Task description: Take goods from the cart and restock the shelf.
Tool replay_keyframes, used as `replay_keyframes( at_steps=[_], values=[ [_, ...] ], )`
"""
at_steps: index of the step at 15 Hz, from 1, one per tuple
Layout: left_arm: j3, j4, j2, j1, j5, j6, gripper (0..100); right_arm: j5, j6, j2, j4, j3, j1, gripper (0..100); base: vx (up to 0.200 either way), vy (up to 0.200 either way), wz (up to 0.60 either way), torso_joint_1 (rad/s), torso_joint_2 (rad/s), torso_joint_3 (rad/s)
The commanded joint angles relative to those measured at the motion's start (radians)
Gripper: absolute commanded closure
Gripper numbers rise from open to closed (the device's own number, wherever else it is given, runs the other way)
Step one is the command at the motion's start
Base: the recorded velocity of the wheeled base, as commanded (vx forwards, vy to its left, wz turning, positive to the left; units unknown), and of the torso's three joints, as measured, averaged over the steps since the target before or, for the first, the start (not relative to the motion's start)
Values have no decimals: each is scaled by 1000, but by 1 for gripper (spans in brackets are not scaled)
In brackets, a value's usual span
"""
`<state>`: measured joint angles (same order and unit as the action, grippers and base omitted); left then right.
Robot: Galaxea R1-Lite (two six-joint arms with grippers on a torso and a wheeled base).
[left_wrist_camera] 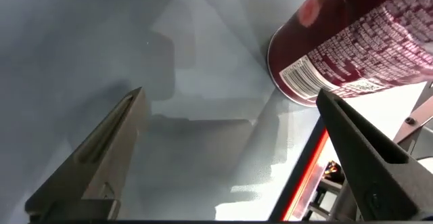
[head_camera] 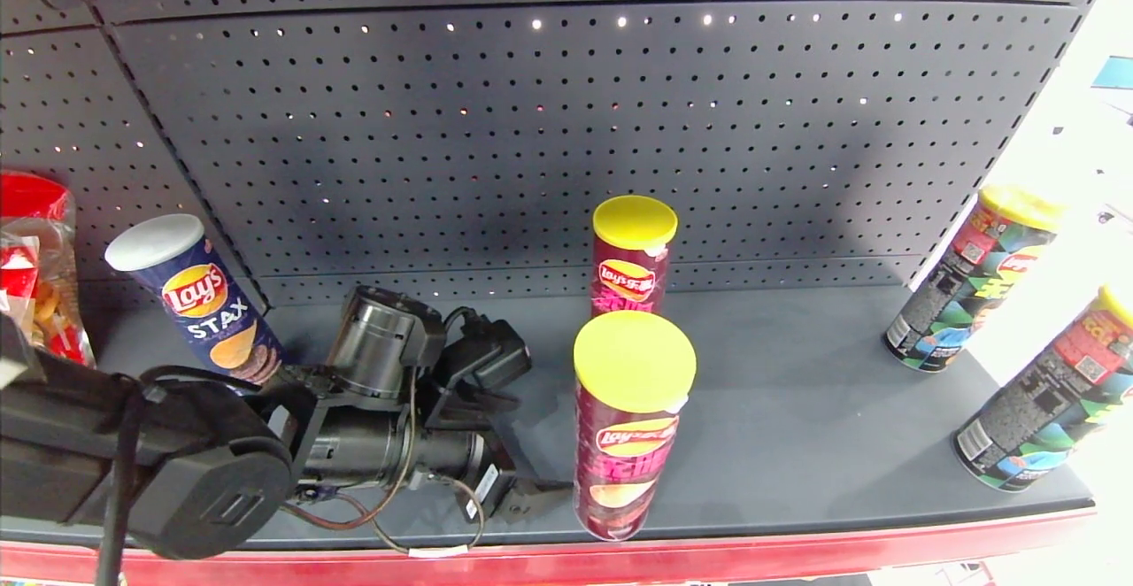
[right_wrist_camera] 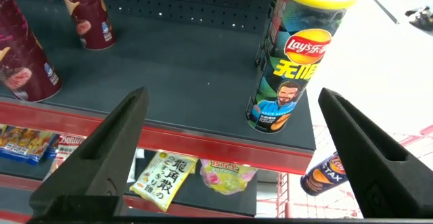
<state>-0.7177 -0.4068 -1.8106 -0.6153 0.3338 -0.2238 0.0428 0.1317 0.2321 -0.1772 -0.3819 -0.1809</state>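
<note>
Two maroon chip cans with yellow lids stand on the dark shelf (head_camera: 797, 409), one at the front (head_camera: 630, 427) and one behind it (head_camera: 630, 258). My left gripper (head_camera: 529, 466) lies low on the shelf just left of the front can. In the left wrist view this gripper (left_wrist_camera: 230, 95) is open with nothing between its fingers, and the front can's base (left_wrist_camera: 352, 48) sits just past one fingertip. My right gripper (right_wrist_camera: 233, 95) is open and empty, held in front of the shelf, facing a black-and-green can (right_wrist_camera: 294, 55).
A blue chip can (head_camera: 199, 298) and a snack bag (head_camera: 35, 276) stand at the shelf's left. Two black-and-green cans (head_camera: 974, 276) (head_camera: 1044, 400) stand at its right end. The pegboard back (head_camera: 566, 126) is close behind. Snack packets (right_wrist_camera: 166, 176) lie on the shelf below.
</note>
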Motion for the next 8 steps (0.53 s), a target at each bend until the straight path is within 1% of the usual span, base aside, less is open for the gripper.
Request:
replay_keyframes(
  at_steps=[1,4,6,8],
  values=[
    [1,0,2,0,-2,0,0,0,0,3,-1,0,-2,0,0,0,0,0,0,0],
    [24,0,19,2,-6,0,0,0,0,3,-1,0,-2,0,0,0,0,0,0,0],
    [84,0,85,12,-30,1,0,0,0,1,-1,0,-2,0,0,0,0,0,0,0],
    [210,0,263,62,-39,3,0,0,0,4,-1,9,-2,0,0,0,0,0,0,0]
  ],
)
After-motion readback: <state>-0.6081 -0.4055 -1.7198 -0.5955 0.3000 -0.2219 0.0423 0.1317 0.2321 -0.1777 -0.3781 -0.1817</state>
